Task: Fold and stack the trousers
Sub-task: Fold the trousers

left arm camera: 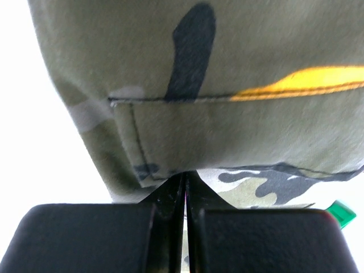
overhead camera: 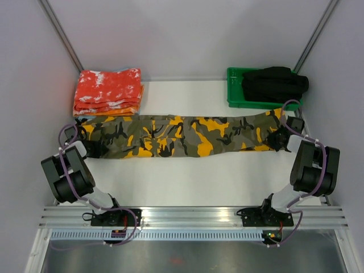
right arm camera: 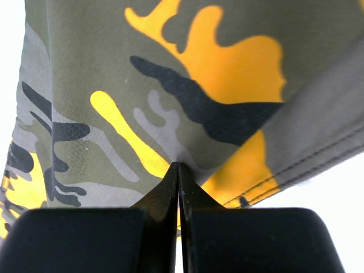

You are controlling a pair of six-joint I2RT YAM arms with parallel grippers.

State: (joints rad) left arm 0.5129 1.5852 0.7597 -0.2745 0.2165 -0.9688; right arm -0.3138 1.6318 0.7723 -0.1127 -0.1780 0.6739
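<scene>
Left claw [left arm camera: 185, 181] and right claw [right arm camera: 178, 169] pinch opposite ends of the trousers [overhead camera: 182, 136].

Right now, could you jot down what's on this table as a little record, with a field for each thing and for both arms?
trousers: camouflage, stretched in one long strip across the table
left jaws: shut, pinching the trousers' left end
right jaws: shut, pinching the trousers' right end
folded cloths: red-orange, speckled white, stacked far left
black garment: bundled on the green tray, far right
</scene>
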